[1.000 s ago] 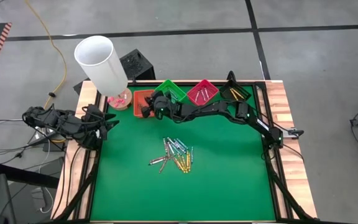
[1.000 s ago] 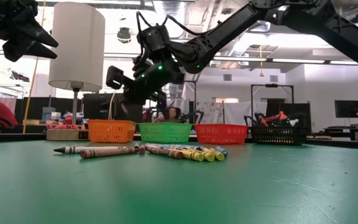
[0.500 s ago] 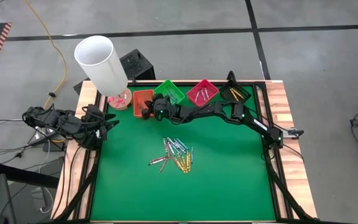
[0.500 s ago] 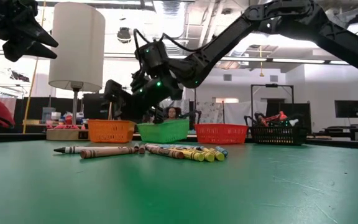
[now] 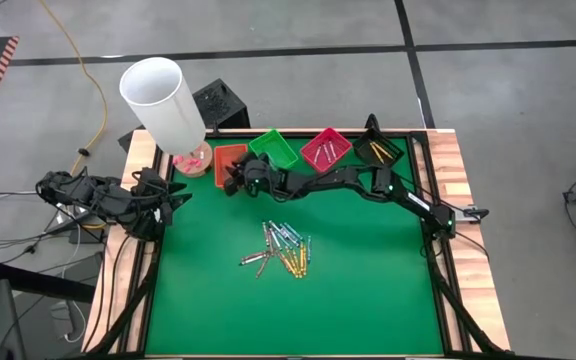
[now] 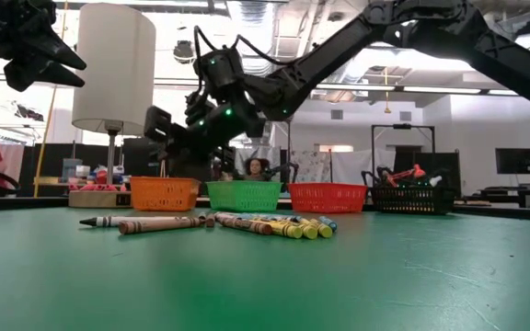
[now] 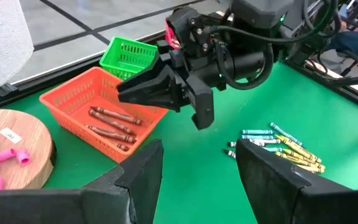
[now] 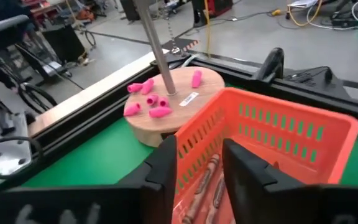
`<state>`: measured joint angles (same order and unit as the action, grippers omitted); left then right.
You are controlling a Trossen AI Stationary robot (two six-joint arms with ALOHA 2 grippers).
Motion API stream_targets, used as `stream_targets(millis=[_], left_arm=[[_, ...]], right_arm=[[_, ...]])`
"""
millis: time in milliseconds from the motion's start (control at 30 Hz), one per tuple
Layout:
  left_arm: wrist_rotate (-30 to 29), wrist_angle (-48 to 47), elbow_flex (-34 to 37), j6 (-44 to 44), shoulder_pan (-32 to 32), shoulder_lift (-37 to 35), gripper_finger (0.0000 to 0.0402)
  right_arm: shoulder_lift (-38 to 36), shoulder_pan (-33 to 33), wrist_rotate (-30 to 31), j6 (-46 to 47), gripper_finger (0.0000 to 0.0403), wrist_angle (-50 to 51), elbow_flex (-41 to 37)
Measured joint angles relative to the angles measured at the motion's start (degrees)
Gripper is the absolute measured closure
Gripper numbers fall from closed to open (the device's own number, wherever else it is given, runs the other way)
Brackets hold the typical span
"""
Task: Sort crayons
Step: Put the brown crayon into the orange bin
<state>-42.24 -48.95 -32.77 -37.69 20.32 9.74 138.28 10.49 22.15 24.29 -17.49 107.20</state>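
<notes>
A heap of crayons (image 5: 283, 250) lies loose in the middle of the green mat, also seen as the crayon heap (image 6: 247, 223). Along the far edge stand an orange tray (image 5: 226, 152), a green tray (image 5: 276, 146), a pink tray (image 5: 326, 148) and a black tray (image 5: 378, 150). Four brownish crayons (image 7: 114, 121) lie in the orange tray. My right gripper (image 7: 179, 102) hangs open just above the orange tray's near-right rim, with nothing between its fingers. My left gripper (image 7: 197, 174) waits open at the table's left edge.
A lamp with a white shade (image 5: 160, 100) stands on a round wooden base (image 7: 5, 149) strewn with pink erasers, just left of the orange tray. The right arm (image 5: 368, 182) stretches along the far side in front of the trays. Bare mat lies near the heap.
My right gripper has barely moved and is still at the orange tray. There its fingers have opened.
</notes>
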Motion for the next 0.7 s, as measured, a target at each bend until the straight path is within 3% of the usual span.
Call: stream_targets(millis=[167,300,467,700], left_arm=[[0.0,0.0,0.0,0.0,0.0,0.0,0.0210],[0.0,0.0,0.0,0.0,0.0,0.0,0.0210],[-0.1,0.0,0.0,0.0,0.0,0.0,0.0210],[-0.2,0.0,0.0,-0.2,0.0,0.0,0.0210]], right_arm=[[-3.2,-1.0,-4.2,-6.2,0.0262,12.0,5.2],[-7.8,-3.4,-5.6,-11.1,0.0267,31.4,10.2],[-10.5,-7.4,-7.8,-8.9,0.0270,57.1,13.6],[-9.6,-15.5,-7.8,-2.1,0.0270,68.8,13.5]])
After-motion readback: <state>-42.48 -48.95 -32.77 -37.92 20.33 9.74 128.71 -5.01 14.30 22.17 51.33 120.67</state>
